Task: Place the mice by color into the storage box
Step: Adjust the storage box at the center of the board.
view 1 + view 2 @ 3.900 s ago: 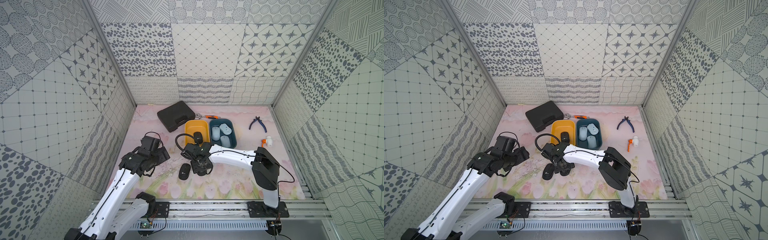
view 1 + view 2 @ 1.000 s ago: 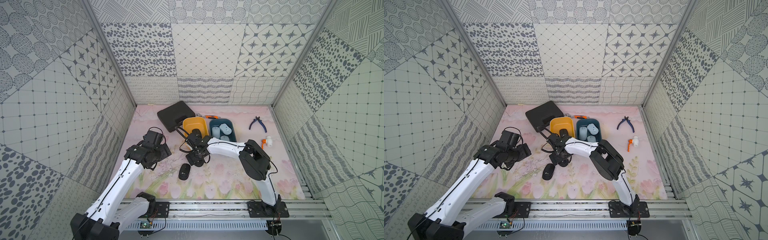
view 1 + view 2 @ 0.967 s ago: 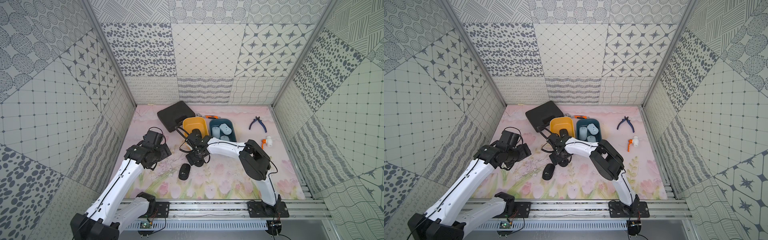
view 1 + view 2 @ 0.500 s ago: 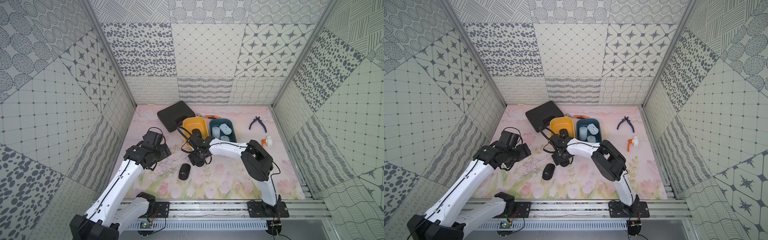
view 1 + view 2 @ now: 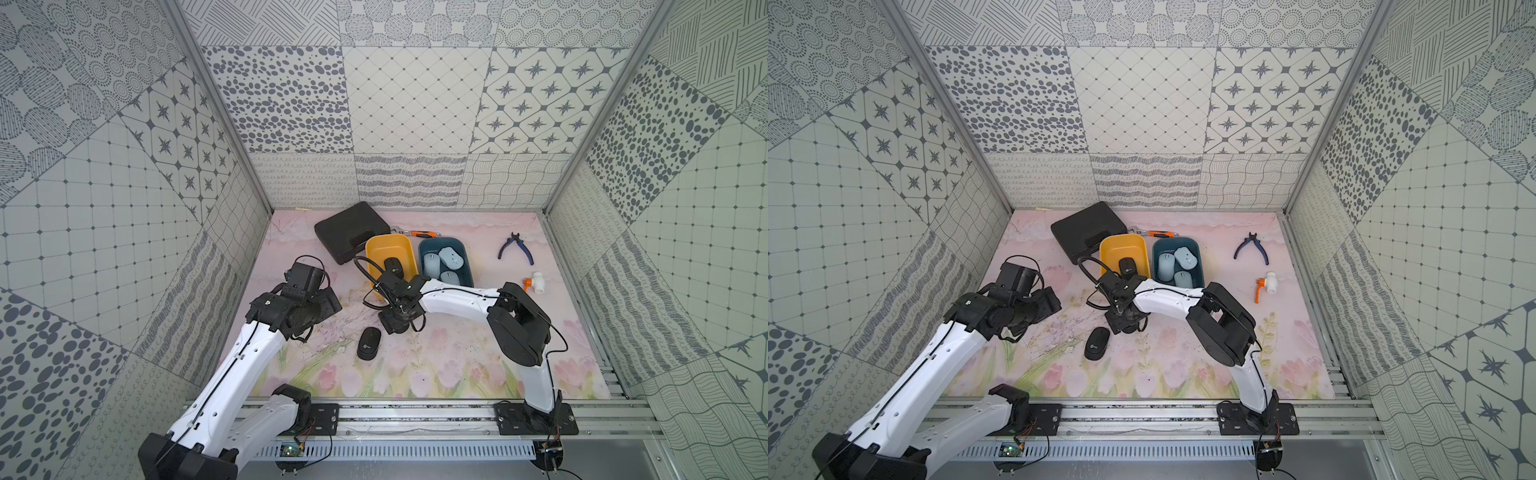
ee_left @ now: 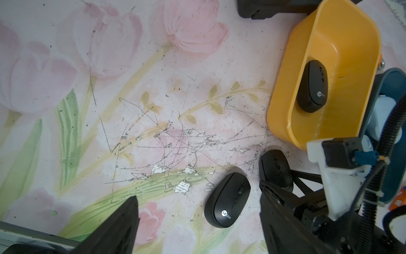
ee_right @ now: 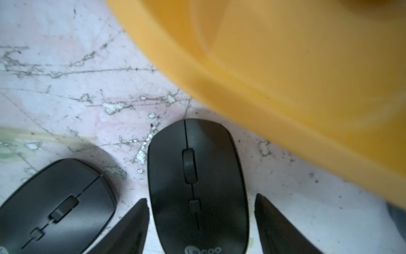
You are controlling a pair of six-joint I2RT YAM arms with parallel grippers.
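Right tool (image 7: 200, 196) straddles a black mouse (image 7: 193, 171) on the counter (image 7: 66, 99), lower centre of the wrist frame. We note its long axis runs up the frame, in line with the tool, with the fingers flanking its short width. Jaws apart, a sliver of counter each side; we see no clamp yet. Yellow bin (image 7: 285, 66) sits just past its nose, upper right. Second loose mouse (image 7: 55, 198) lies just beside, lower left. Left tool (image 6: 197, 193) gapes empty, farther off.

A black mouse (image 5: 368, 343) is lying just beside the jaws of the right arm (image 5: 453, 301), with the yellow bin (image 5: 390, 247) sitting on their opposite side.
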